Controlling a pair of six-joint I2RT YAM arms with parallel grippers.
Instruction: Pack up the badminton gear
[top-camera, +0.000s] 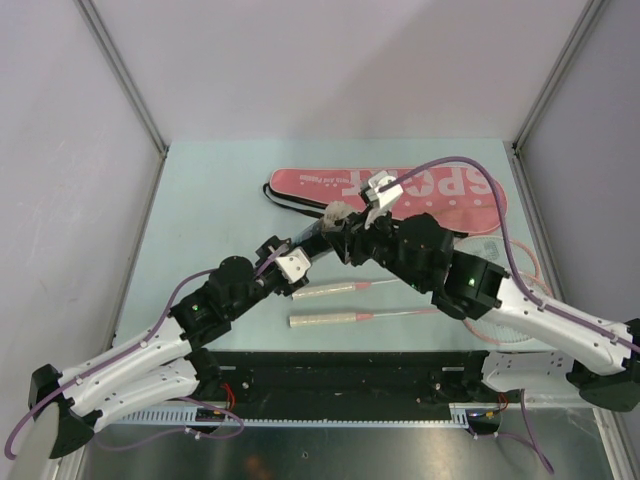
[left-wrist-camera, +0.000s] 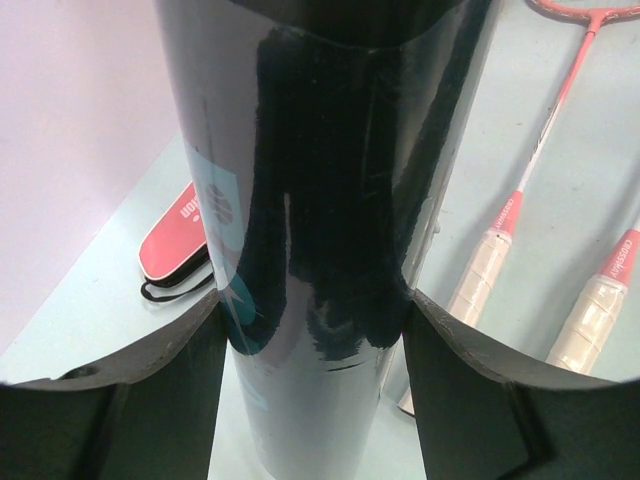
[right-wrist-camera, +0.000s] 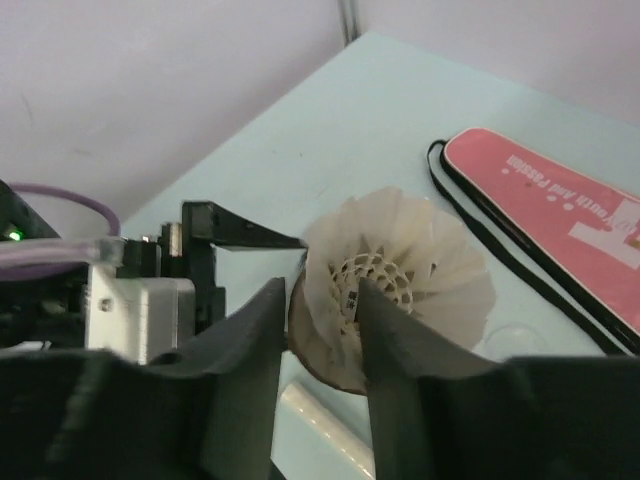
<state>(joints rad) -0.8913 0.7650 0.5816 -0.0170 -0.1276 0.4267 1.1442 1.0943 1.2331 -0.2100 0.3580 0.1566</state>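
My left gripper (left-wrist-camera: 315, 330) is shut on the black lettered tube (left-wrist-camera: 330, 200), holding it tilted above the table (top-camera: 200, 200). A white feather shuttlecock (right-wrist-camera: 430, 270) sits in the tube's open mouth (right-wrist-camera: 312, 352). My right gripper (right-wrist-camera: 318, 310) is at that mouth with its jaws slightly apart, one finger inside the feather skirt and one outside. In the top view the tube (top-camera: 308, 243) runs from the left gripper (top-camera: 287, 260) up to the right gripper (top-camera: 345, 225). The pink SPORT racket bag (top-camera: 440, 195) lies behind. Two pink rackets (top-camera: 322, 291) (top-camera: 322, 320) lie in front.
The rackets' heads (top-camera: 520, 330) lie at the right, partly under my right arm. The bag's black strap (top-camera: 285, 198) loops off its left end. Grey walls enclose the table on three sides. A black rail (top-camera: 340, 375) runs along the near edge.
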